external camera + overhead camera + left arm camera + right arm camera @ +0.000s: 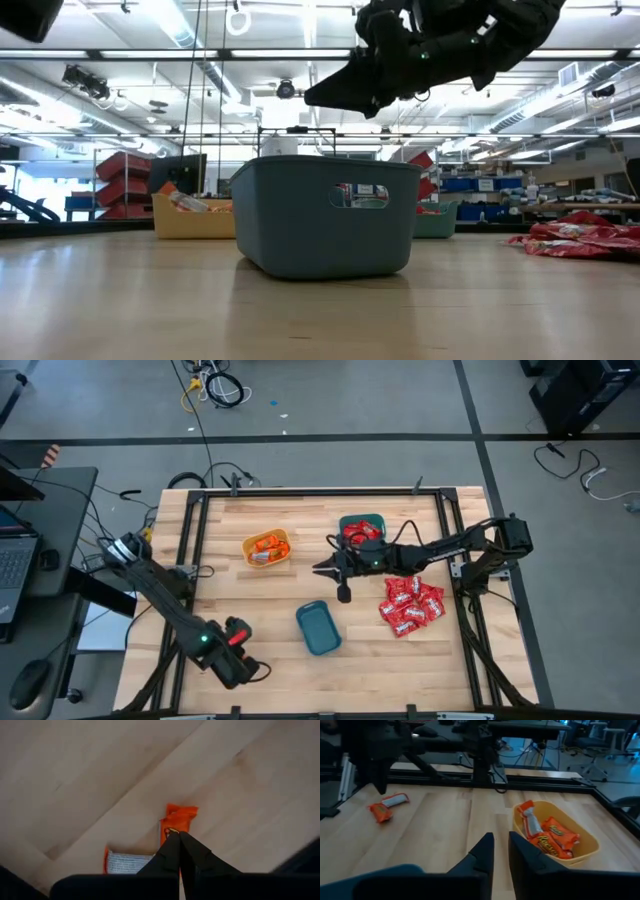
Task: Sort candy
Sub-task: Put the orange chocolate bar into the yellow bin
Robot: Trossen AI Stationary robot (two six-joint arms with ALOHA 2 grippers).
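Orange-and-white candy packets (177, 819) (386, 806) lie flat on the wood near the table's left front. My left gripper (176, 834) (256, 671) points straight down over them, shut; the right wrist view shows its tip a little above them. A heap of red candy (410, 605) lies on the table at the right. My right gripper (501, 845) (322, 568) hangs level over the table's middle, its fingers slightly apart with nothing between them, pointing toward the yellow bin (555, 837).
The yellow bin (266, 547) holds orange packets. A far teal bin (362, 527) holds red candy. A near teal bin (318, 628) (325, 225) stands below my right gripper, toward the front. A black frame (190, 540) runs along the table's edges.
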